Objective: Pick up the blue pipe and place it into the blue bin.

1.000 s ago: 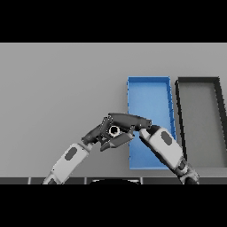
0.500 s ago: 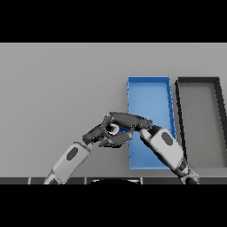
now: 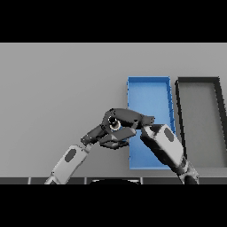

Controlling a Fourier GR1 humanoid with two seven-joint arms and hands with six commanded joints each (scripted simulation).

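The pipe [image 3: 115, 124] faces me end on, showing as a small pale ring with a dark hole, held just above the table left of the blue bin [image 3: 149, 87]. My right hand [image 3: 133, 118] reaches in from the lower right, its fingers curled over the pipe's top. From the lower left comes my left hand [image 3: 103, 134], whose fingers lie fairly straight under the pipe. The two hands meet at the bin's left wall, near its front half. Most of the pipe's body is hidden by the fingers.
A dark grey bin [image 3: 198, 80] stands right of the blue bin, close but not touching. Both bins run from mid-table to the front edge. My right forearm [image 3: 167, 144] lies across the blue bin's front end.
My right hand, with the pipe, has moved slightly up, while my left hand has stayed nearly in place.
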